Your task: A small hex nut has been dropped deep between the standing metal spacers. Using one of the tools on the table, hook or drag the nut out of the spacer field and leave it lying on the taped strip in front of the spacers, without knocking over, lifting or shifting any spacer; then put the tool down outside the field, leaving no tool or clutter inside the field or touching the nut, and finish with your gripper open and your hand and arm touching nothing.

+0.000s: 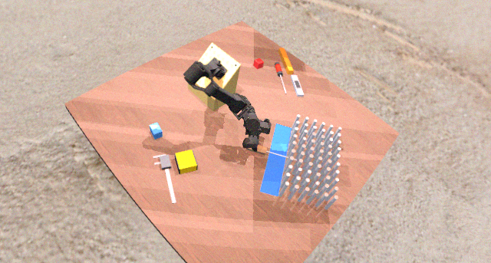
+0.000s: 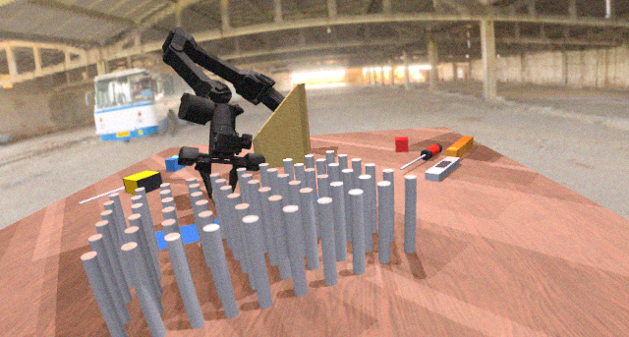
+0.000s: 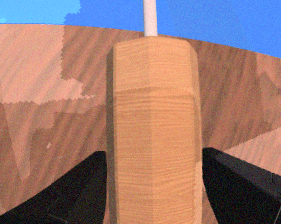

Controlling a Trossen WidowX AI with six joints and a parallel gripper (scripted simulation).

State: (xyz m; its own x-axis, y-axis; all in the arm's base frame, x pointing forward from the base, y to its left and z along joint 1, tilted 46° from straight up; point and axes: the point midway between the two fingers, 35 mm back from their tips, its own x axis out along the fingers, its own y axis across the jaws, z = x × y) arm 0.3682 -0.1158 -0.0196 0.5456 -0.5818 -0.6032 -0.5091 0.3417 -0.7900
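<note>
My gripper (image 1: 257,149) (image 2: 222,193) (image 3: 154,160) is shut on the wooden handle (image 1: 262,149) (image 3: 153,115) of a tool, low beside the blue taped strip (image 1: 271,176) (image 2: 182,235) (image 3: 236,25), on the side away from the spacers. The tool's thin pale shaft (image 1: 277,154) (image 3: 150,17) crosses above the strip and reaches the front of the spacer field in the top view; its tip cannot be made out. The grey metal spacers (image 2: 410,214) stand upright in rows. The hex nut cannot be seen in any view.
A yellow block (image 1: 186,161) (image 2: 140,180), a blue cube (image 1: 156,130) (image 2: 173,163) and a caliper-like tool (image 1: 165,162) lie across the table from the spacers. A red cube (image 1: 258,64) (image 2: 401,144), a screwdriver (image 1: 278,69) (image 2: 432,151), an orange bar (image 1: 285,60) (image 2: 460,145) and a grey-white tool (image 1: 294,80) (image 2: 439,171) lie apart.
</note>
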